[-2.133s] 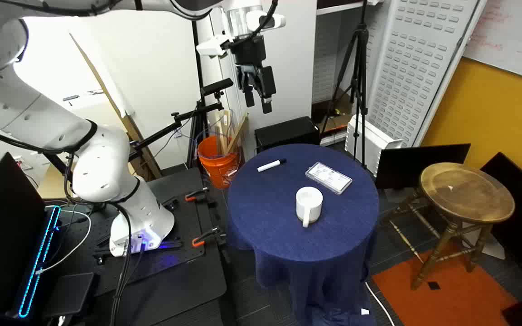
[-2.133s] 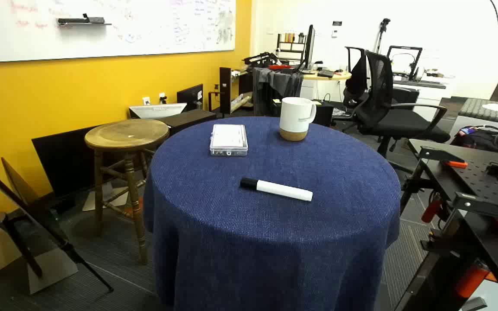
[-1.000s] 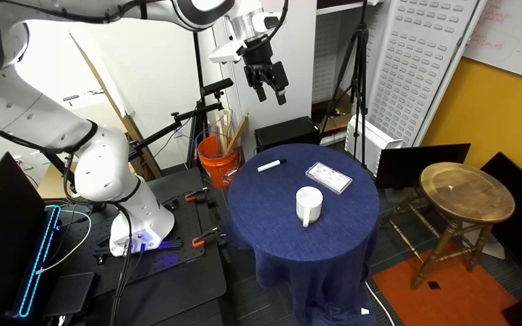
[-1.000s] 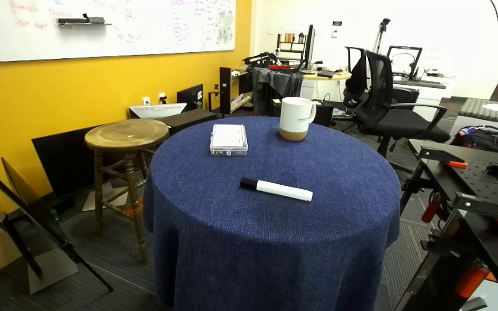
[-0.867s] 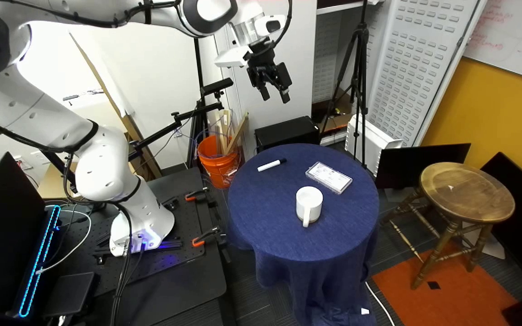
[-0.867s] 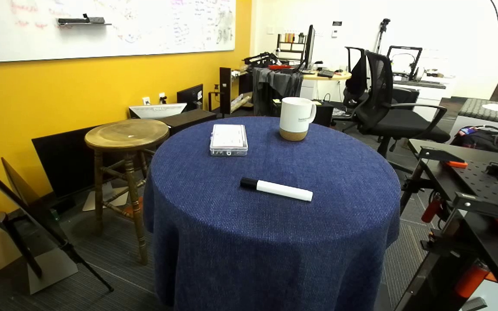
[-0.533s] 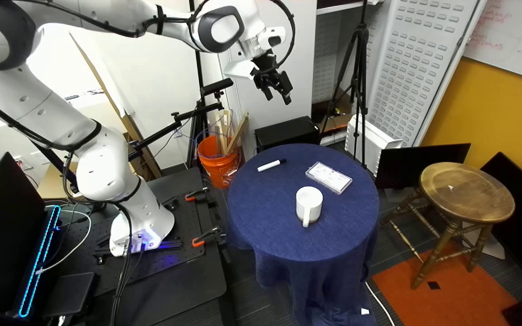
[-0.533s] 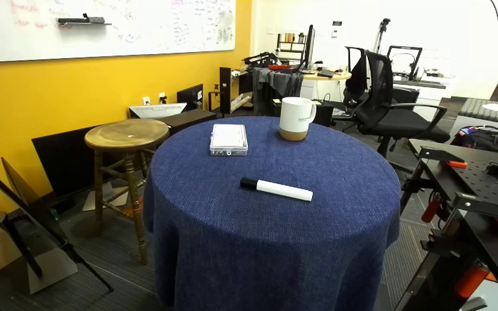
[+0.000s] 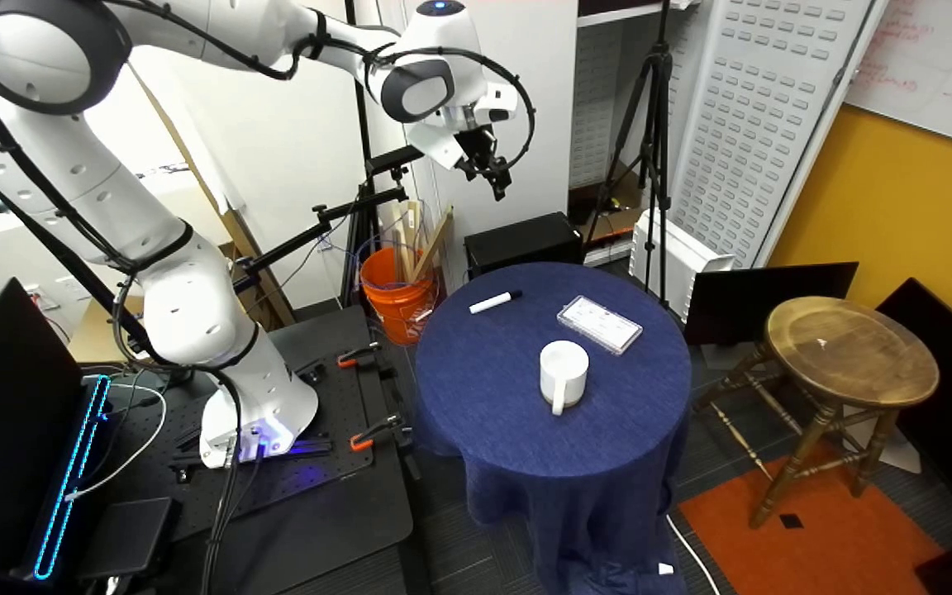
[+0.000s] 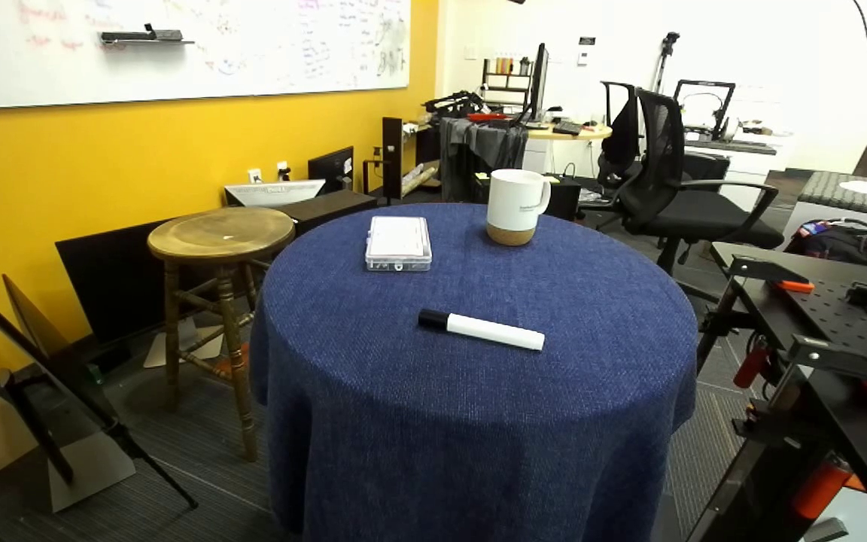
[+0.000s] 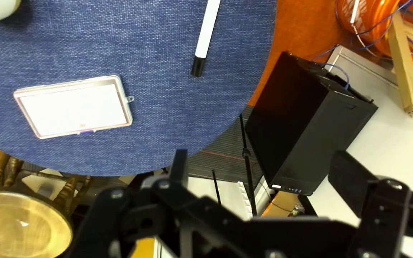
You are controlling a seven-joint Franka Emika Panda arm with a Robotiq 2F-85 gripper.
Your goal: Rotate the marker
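Observation:
The marker, white with a black cap, lies flat on the round table with the dark blue cloth (image 9: pixel 492 413). It shows in both exterior views (image 9: pixel 490 303) (image 10: pixel 494 331). In the wrist view the marker (image 11: pixel 207 30) is at the top with its cap toward the bottom; its white end is cut off by the top edge. My gripper (image 9: pixel 488 182) hangs high above the far side of the table, well apart from the marker. In the wrist view my gripper (image 11: pixel 259 156) stands open, with wide space and nothing between its fingers (image 11: pixel 180 165).
On the cloth stand a white mug (image 9: pixel 564 372) with a cork base and a flat clear case (image 9: pixel 600 324) with a white top. A black computer case (image 9: pixel 523 244), an orange bucket (image 9: pixel 397 293) and a black tripod (image 9: pixel 654 149) stand behind the table. A wooden stool (image 10: pixel 221 233) stands beside it.
My gripper moved across and down, and it tilted and turned. The upper arm swung right. The marker, mug and case have not moved.

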